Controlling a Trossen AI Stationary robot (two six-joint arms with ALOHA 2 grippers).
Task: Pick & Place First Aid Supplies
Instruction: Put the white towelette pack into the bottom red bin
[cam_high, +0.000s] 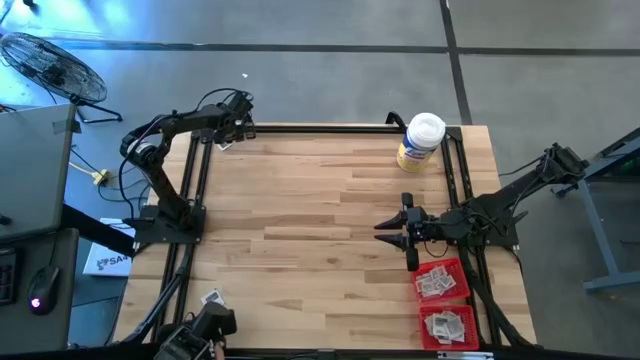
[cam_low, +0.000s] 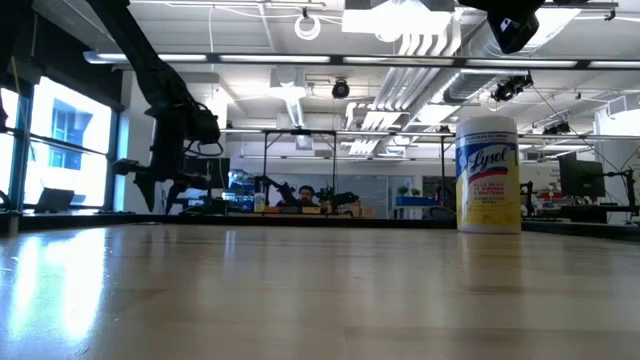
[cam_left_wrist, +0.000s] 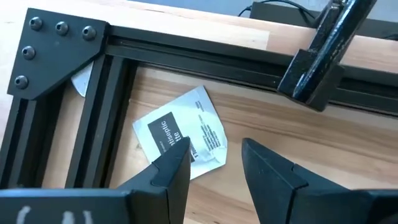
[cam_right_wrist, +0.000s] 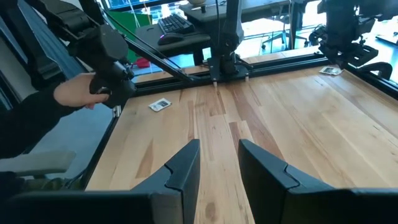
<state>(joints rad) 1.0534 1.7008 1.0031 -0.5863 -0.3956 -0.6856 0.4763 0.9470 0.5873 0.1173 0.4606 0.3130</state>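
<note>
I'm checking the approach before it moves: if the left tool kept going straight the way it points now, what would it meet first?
Probably the white packet lying flat on the table by the frame's corner bracket. The left tool hangs open over its edge; how high is unclear.

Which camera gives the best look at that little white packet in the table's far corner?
The left wrist view: the packet fills the picture just beyond the left hand, its print visible. From above it is a speck; the right wrist view shows it small; the low view hides it.
</note>
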